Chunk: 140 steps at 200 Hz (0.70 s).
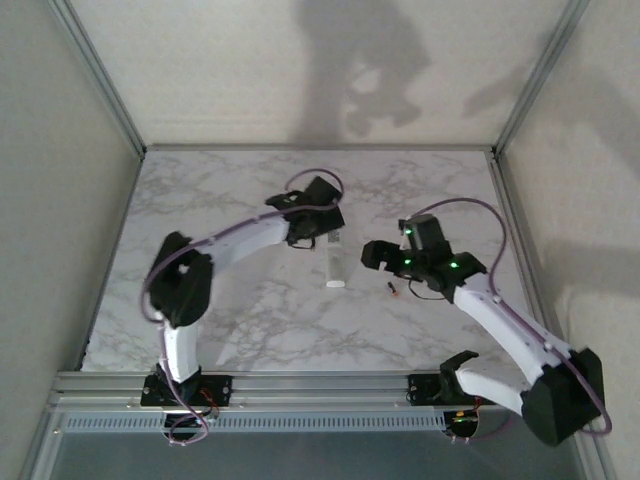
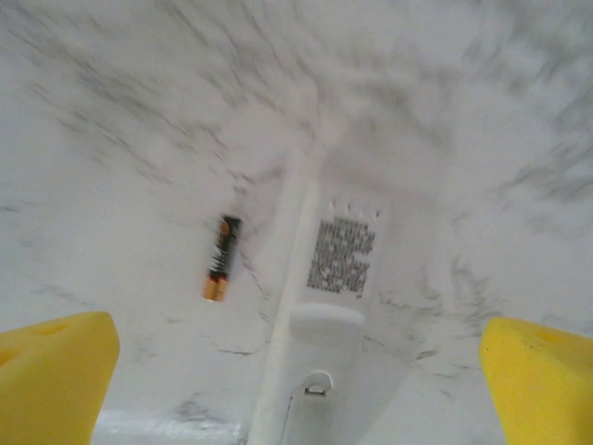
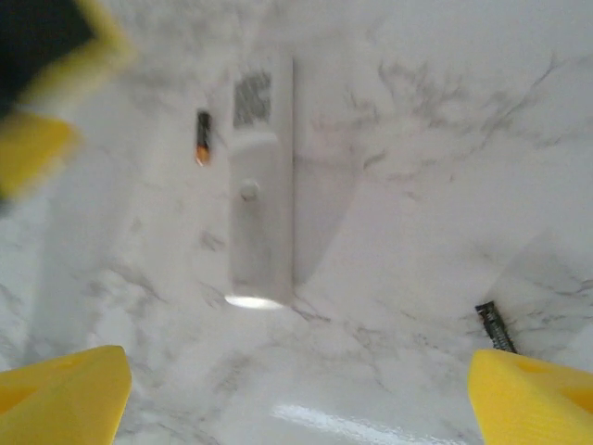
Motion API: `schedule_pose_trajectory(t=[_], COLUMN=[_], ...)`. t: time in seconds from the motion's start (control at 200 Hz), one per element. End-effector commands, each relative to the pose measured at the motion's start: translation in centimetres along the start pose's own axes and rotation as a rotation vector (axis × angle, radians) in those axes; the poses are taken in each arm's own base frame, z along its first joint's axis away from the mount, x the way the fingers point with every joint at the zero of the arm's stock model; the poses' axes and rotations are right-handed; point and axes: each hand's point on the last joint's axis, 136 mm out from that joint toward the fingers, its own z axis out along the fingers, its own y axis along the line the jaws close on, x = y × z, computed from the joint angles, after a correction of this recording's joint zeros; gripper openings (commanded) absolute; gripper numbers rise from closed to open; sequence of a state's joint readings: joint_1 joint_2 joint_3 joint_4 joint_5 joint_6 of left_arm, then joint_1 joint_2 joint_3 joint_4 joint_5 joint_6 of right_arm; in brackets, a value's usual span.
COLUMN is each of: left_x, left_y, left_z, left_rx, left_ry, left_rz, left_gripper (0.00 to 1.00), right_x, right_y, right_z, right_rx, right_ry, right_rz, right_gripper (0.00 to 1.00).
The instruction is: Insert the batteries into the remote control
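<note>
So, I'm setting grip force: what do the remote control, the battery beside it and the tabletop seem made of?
The remote control: white plastic, fairly matte; moulded cover latch and printed label show. The battery: likely metal under a glossy black-and-copper wrapper. The tabletop: smooth, marble-patterned, slightly glossy by its glare; stone or laminate, unclear.

Print block (image 2: 341,256) on remote control (image 2: 324,338) back: blurred, unreadable. Pale lettering on the battery beside it: also unreadable.

The remote control (image 1: 336,265) lies flat mid-surface (image 1: 250,325), running front to back. One battery (image 3: 202,136) lies just left of its far half, parallel to it, not touching. The other battery (image 3: 495,326) sits to the right of the near end, well apart.
</note>
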<state>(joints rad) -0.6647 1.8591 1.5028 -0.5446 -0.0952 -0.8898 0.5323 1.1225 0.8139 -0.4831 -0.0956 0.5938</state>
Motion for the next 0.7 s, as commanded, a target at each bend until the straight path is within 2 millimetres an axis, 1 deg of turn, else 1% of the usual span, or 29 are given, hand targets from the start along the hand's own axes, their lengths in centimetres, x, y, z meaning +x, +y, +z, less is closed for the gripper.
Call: schedule_pose_trajectory(t=[0.0,0.1,0.17,0.23,0.24,0.34,0.416,0.551,0.696], left_x=[-3.9,-6.0,-7.0,-7.6,-7.6,-7.9,-7.8,-7.3,-7.2], left_y=[1.6,4.1,5.5,6.8,7.0,8.3,9.1,10.6,11.5], left_z=[-4.0,-6.5,-8.1,-9.2,-9.4,-10.8,-11.3,-11.4,-11.7], left_rx=[0.073,0.089,0.106,0.114,0.114,0.129,0.131,0.108,0.101], left_ry=[-0.104,-0.171,-0.219,-0.255,-0.261,-0.293,-0.306,-0.298,-0.301], left_rz=[-0.062,-0.1,-0.12,-0.133,-0.137,-0.14,-0.148,-0.162,-0.171], left_gripper=[1.0,0.99,1.0,1.0,1.0,1.0,1.0,1.0,1.0], right_x=[0.9,1.5,1.7,1.8,2.3,3.0,3.3,4.0,4.6], right_y=[0.3,1.3,1.8,1.8,2.4,3.2,3.6,4.0,3.5], right_z=[2.2,4.1,5.5,6.8,7.0,8.8,10.1,12.0,13.1], right_rx=[0.111,0.172,0.211,0.25,0.248,0.286,0.322,0.361,0.391], right_ry=[0.043,0.08,0.11,0.143,0.156,0.203,0.235,0.289,0.327], right_rz=[-0.095,-0.16,-0.194,-0.214,-0.239,-0.301,-0.343,-0.395,-0.42], right_gripper=[0.93,0.92,0.92,0.9,0.9,0.9,0.9,0.89,0.89])
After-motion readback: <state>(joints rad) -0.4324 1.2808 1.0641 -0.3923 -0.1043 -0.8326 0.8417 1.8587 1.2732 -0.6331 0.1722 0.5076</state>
